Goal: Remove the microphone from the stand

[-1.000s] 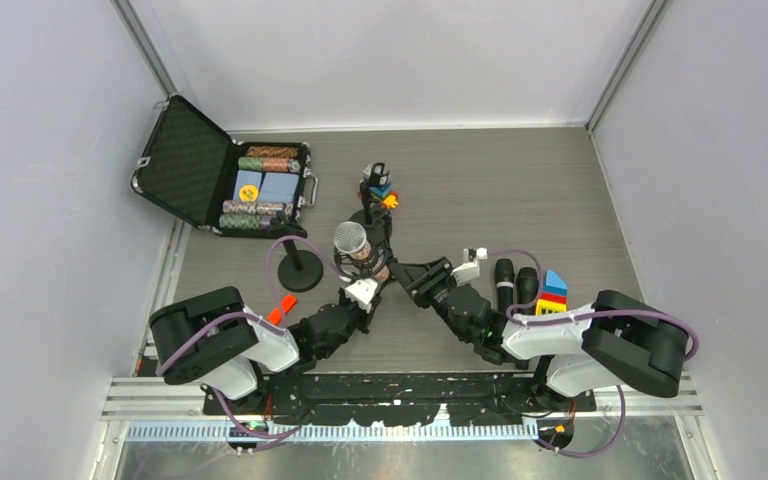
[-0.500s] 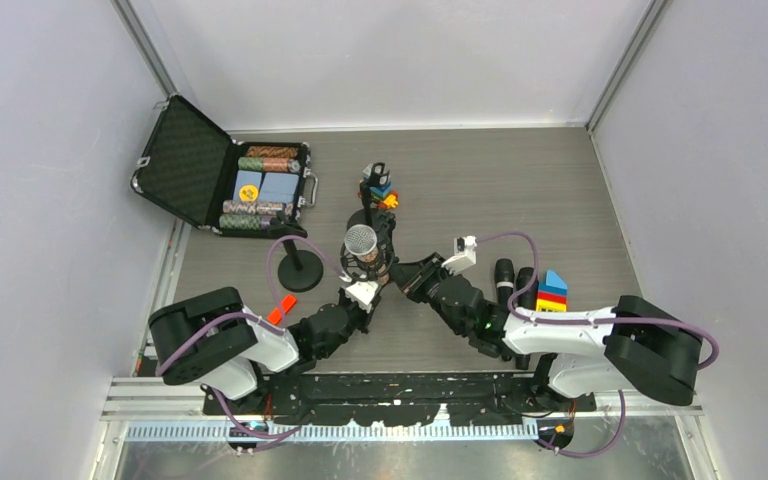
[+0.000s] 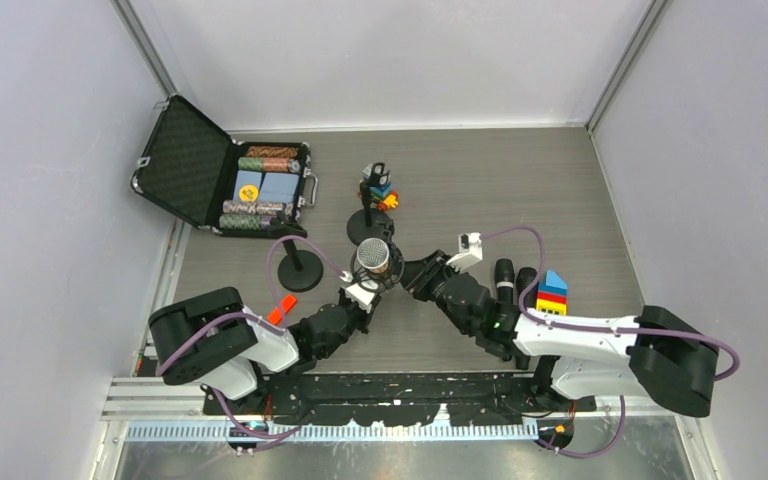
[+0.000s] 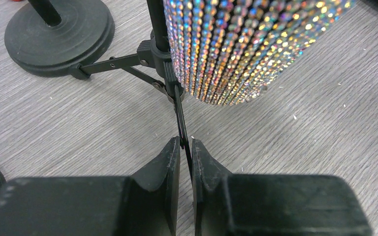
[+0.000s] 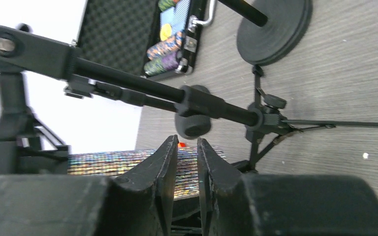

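The microphone (image 3: 375, 257) has a silver mesh head and a glittering sequinned body (image 4: 246, 44). It hangs tilted beside the black stand's pole (image 4: 158, 49), and its holder is visible. My left gripper (image 4: 186, 145) is shut on one thin tripod leg (image 4: 178, 110) of the stand, low by the floor. My right gripper (image 5: 187, 140) sits just right of the microphone (image 5: 128, 160), over the glittering body. Only a narrow slit shows between its fingertips, with nothing in it. The stand's pole crosses above the fingers.
A second stand with a round base (image 3: 298, 272) is just left of the left gripper. An open case of poker chips (image 3: 260, 185) lies at the back left. A small coloured toy (image 3: 380, 185) is behind. Two black microphones (image 3: 512, 280) and stacked blocks (image 3: 552, 292) lie to the right.
The microphone head has swung toward the near right. The right arm has turned beside it and its jaws have narrowed. The left gripper has stayed on the leg.
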`<state>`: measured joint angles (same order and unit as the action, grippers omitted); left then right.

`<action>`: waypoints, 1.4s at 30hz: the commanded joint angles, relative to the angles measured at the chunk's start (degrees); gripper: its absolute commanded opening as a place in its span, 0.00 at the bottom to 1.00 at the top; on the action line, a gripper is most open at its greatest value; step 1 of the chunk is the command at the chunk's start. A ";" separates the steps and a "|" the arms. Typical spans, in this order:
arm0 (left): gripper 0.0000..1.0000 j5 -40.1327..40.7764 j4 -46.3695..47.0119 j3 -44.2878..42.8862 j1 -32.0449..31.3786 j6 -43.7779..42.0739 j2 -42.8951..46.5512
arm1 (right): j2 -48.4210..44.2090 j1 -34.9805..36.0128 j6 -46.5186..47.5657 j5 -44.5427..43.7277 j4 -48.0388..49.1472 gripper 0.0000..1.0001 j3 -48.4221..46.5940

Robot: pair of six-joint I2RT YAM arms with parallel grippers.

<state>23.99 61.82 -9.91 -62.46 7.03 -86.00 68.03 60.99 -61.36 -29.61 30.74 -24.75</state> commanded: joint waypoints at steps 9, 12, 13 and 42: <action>0.00 -0.70 3.33 -0.65 0.19 -0.70 1.73 | -12.24 -0.08 1.45 -2.42 -4.40 0.34 -0.98; 0.00 -0.78 2.47 -0.72 0.15 -0.73 2.35 | -14.15 -0.09 2.10 -0.83 -5.11 0.36 -2.38; 0.00 -0.78 2.17 -0.77 0.14 -0.78 2.54 | -14.46 -0.09 2.87 -0.42 -5.36 0.37 -2.79; 0.09 -2.32 0.05 -0.90 0.20 -0.79 4.59 | -5.55 -0.08 3.64 5.00 -6.59 0.22 -16.03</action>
<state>23.75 58.65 -9.91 -62.39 7.09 -83.46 61.08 60.73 -57.39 -22.98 21.06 -37.45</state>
